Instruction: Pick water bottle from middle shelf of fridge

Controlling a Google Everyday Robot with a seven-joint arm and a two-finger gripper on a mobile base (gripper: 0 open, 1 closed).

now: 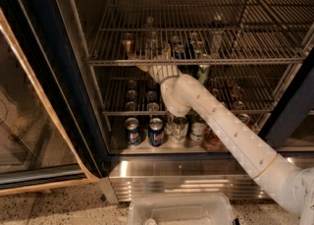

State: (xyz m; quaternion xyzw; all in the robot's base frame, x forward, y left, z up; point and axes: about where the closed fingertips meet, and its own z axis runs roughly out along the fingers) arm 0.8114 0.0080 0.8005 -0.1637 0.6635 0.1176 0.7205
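While my arm (230, 130) reaches up from the lower right into the fridge (56, 71), my gripper (146, 65) sits under the top shelf's front rail, above the middle shelf (255, 61). It is open. Just above and behind the gripper, the water bottle (149, 36) stands upright on that shelf. Well to the gripper's right stands a dark-capped bottle (216, 33). Below the gripper, two blue cans (156, 131) stand side by side.

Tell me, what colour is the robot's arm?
The arm is white, camera view; its gripper is at the middle shelf.
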